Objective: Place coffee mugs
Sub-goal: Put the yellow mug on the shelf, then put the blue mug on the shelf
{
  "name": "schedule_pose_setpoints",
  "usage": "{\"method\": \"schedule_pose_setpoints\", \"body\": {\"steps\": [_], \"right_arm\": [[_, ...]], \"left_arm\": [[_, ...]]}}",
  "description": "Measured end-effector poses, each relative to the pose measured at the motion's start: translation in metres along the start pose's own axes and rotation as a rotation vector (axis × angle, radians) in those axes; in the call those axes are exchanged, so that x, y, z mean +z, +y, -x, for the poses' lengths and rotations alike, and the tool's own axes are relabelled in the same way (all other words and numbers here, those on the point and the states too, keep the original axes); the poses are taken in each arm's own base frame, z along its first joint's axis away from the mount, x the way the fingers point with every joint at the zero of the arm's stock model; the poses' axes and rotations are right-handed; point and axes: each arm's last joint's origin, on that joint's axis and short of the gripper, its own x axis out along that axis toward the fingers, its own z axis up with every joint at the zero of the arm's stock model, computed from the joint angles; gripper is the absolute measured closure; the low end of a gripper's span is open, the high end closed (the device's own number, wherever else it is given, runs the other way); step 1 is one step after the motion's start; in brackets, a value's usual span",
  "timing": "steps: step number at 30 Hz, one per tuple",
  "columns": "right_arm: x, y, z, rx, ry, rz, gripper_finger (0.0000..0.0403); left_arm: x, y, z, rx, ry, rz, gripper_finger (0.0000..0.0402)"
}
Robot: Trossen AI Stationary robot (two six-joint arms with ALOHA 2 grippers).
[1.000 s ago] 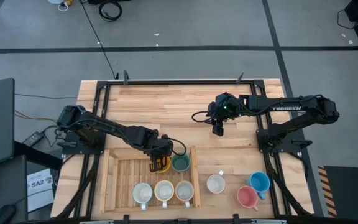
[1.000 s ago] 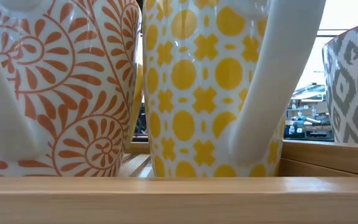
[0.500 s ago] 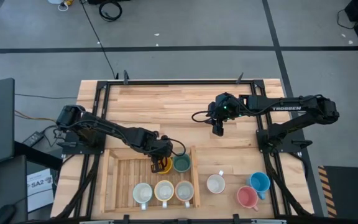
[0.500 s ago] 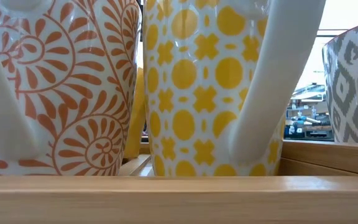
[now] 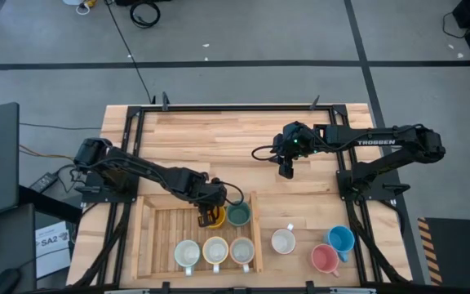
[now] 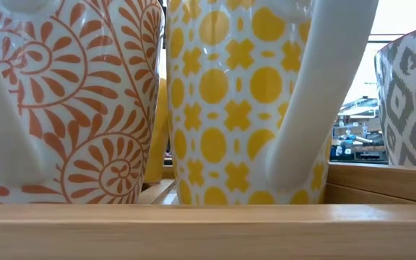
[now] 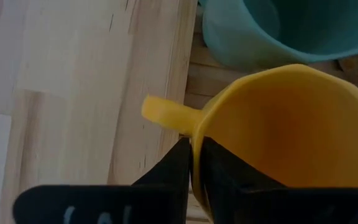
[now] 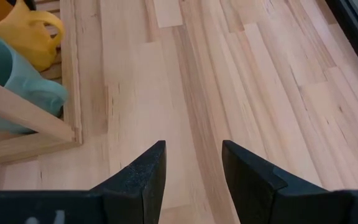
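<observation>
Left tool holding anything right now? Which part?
Yes: the left tool pinches the yellow mug by its rim, beside the handle, one finger inside and one outside. Right tool holds nothing.

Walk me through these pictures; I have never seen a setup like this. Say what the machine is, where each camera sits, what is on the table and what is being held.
Two dark robot arms work at a wooden table. The overhead picture shows it all: the left gripper pinches the rim of a yellow mug inside a slatted wooden tray, beside a dark green mug. Three patterned mugs stand along the tray's near edge; the table-level camera looks right at them. A white mug, a blue mug and a pink mug wait outside the tray. The other two pictures come from cameras on the wrists. The right gripper hangs open over bare table, holding nothing.
</observation>
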Motion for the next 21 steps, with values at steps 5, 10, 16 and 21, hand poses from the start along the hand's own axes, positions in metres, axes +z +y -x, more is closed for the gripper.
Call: {"method": "schedule_pose_setpoints", "body": {"steps": [5,10,16,21], "right_arm": [[0.0000,0.0000,0.0000,0.000,0.000,0.000,0.0240],[0.0000,0.0000,0.0000,0.000,0.000,0.000,0.0240],[0.0000,0.0000,0.0000,0.000,0.000,0.000,0.0240],[0.0000,0.0000,0.0000,0.000,0.000,0.000,0.0240]], "left_arm": [[-0.0013,0.0000,-0.0023,-0.008,0.016,0.000,0.0335],[-0.0012,0.0001,-0.0023,-0.007,0.015,0.000,0.0309],[-0.0010,0.0000,-0.0021,-0.008,0.013,0.001,0.0264],[-0.0007,0.0000,-0.0019,-0.008,0.010,0.001,0.0222]]}}
